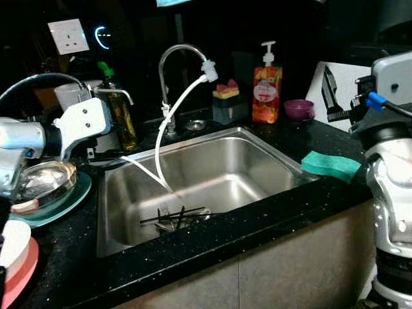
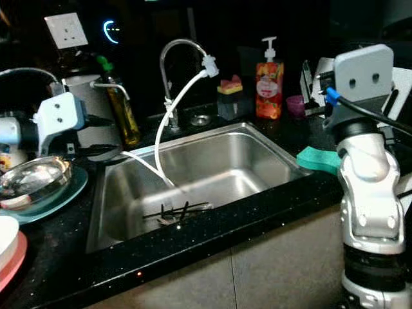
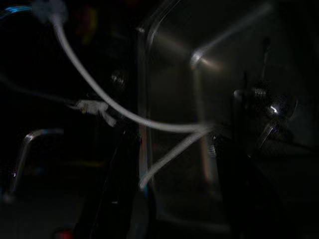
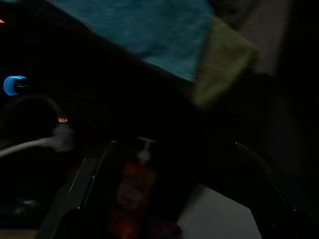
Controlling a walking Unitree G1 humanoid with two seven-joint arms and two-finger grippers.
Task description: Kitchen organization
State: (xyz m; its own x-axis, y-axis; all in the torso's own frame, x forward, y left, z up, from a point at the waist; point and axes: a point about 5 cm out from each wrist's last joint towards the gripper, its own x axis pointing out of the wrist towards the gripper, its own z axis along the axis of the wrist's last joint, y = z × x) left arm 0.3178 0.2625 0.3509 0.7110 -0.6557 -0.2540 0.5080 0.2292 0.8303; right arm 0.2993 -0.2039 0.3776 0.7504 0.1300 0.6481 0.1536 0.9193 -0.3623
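The steel sink [image 1: 257,138] holds several dark chopsticks and utensils [image 1: 175,217] by the drain. A white hose [image 1: 177,106] runs from the faucet [image 1: 174,55] down into the basin. My left gripper [image 2: 114,136] hovers open over the counter at the sink's left rim, pointing toward the hose, with nothing between its fingers. My right gripper [image 1: 329,95] is raised at the right, open and holding nothing, pointing toward the orange soap bottle [image 1: 266,93] and purple bowl [image 1: 299,109]. A teal sponge cloth [image 1: 329,165] lies on the counter below it.
A steel bowl [image 1: 45,180] sits on a teal plate [image 1: 67,199] at the left, with stacked plates [image 1: 16,254] nearer. An oil bottle [image 1: 119,109] stands behind the left wrist. A sponge holder [image 1: 226,103] sits behind the sink. A white board [image 1: 347,80] leans at back right.
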